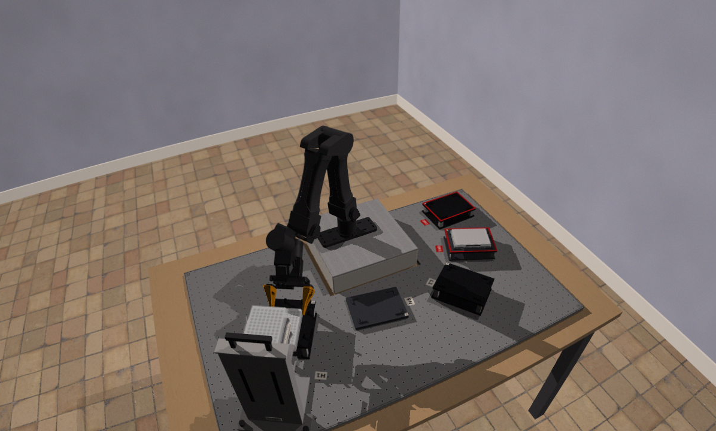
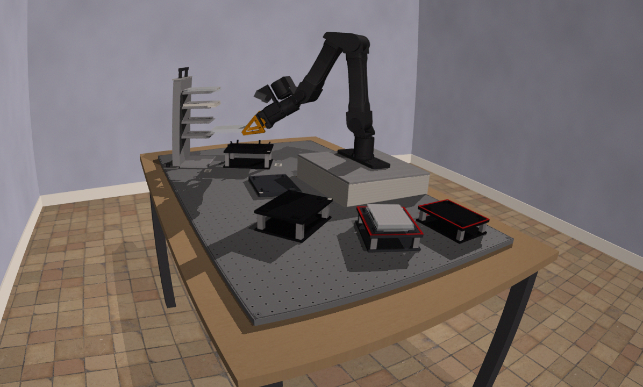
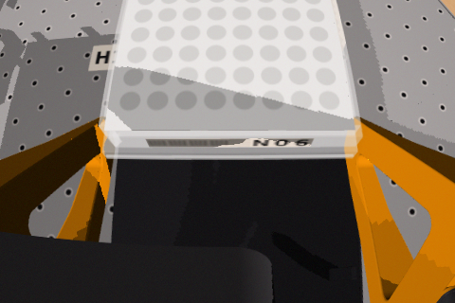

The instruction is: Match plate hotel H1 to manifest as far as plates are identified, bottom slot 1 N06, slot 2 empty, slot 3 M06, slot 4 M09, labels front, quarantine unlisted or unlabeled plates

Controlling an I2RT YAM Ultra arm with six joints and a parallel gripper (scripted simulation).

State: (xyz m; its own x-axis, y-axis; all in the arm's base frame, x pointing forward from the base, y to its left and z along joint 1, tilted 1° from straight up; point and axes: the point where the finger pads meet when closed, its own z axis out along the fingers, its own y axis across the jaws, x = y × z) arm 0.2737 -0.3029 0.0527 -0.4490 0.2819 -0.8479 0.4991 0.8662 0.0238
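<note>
My gripper is shut on a white well plate, its orange fingers at the plate's two near corners. The label on the plate's near end is partly legible and seems to read N06. In the exterior view the gripper holds the plate level at the front of the hotel H1, at the height of the bottom shelf, with its far end reaching in. The two top shelves carry light plates. From above, the gripper stands just before the hotel.
A raised black nest stands under the held plate. A low flat nest and a raised black nest sit mid-deck. One red-rimmed nest holds a grey plate; the other is bare. The arm's base block is behind.
</note>
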